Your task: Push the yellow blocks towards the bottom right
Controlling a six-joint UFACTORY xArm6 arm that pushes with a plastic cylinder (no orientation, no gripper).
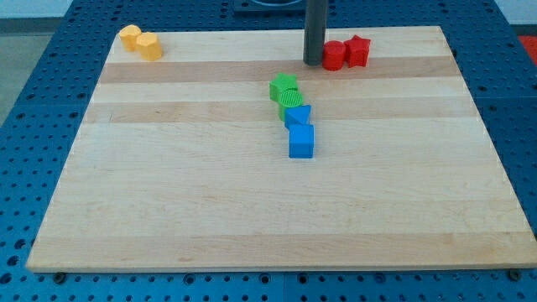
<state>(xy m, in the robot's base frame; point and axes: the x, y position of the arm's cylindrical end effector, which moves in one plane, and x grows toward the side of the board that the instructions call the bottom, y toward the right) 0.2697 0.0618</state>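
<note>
Two yellow blocks sit touching at the board's top left corner: a rounded one (129, 35) and a cylinder-like one (150, 46) just right of it. My tip (313, 62) is near the top edge, right of centre, far to the right of the yellow blocks. It stands just left of a red cylinder (334, 55), close to or touching it.
A red star block (357, 50) sits right of the red cylinder. A green block (284, 88) lies below my tip, with a blue triangular block (298, 115) and a blue cube (301, 141) in a line beneath it. The wooden board (168, 193) lies on a blue perforated table.
</note>
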